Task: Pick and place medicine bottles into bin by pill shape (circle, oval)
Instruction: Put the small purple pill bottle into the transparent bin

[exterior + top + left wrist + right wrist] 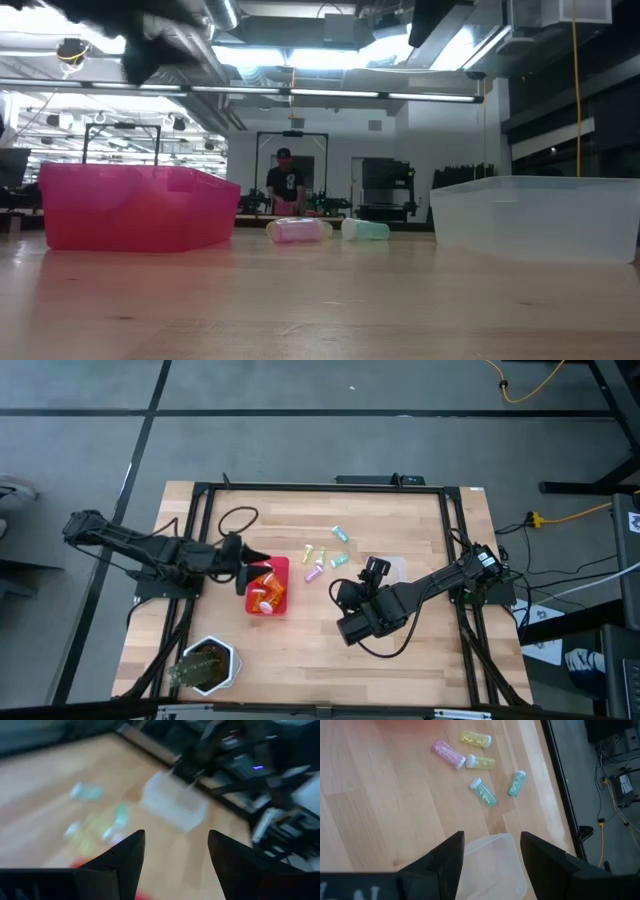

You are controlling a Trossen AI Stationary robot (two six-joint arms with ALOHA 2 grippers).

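Several pastel medicine bottles [483, 792] lie on their sides on the wooden table, pink [447, 754], yellow [476, 739] and teal [516, 783]; in the high view they form a cluster [325, 555]. Orange bottles with white caps [268, 592] lie in the pink bin [283, 568]. My left gripper [255, 558] hovers open over the pink bin's left rim, empty [176, 837]. My right gripper [492, 840] stands open above the clear bin [492, 865], with nothing between its fingers.
A white hexagonal pot [210, 665] with dark contents stands near the front left corner. My left arm's black cable [238, 517] loops above the table. A person [287, 185] stands far off in the room behind. Bare wood lies along the near edge.
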